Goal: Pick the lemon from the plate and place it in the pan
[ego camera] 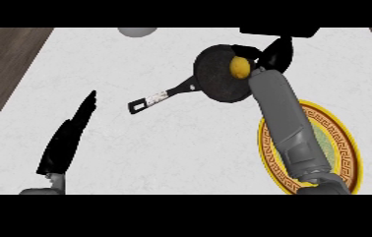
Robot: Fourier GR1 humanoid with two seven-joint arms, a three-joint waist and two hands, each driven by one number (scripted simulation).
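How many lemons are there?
1. The lemon is over the black pan, beside the right hand. The forearm covers part of the plate, so another could hide there.

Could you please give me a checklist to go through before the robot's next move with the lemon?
1. Lemon off the plate: ok; none shows on the plate's visible part.
2. Lemon over the pan: ok; it shows against the dark inside, near the right edge.
3. Lemon resting on the pan's bottom: cannot tell.
4. Right hand apart from the lemon: cannot tell; it sits right beside it.
5. Left hand out of the way: ok; at the view's lower left, apart from the pan.
6. Pan handle free: ok; nothing touches it.
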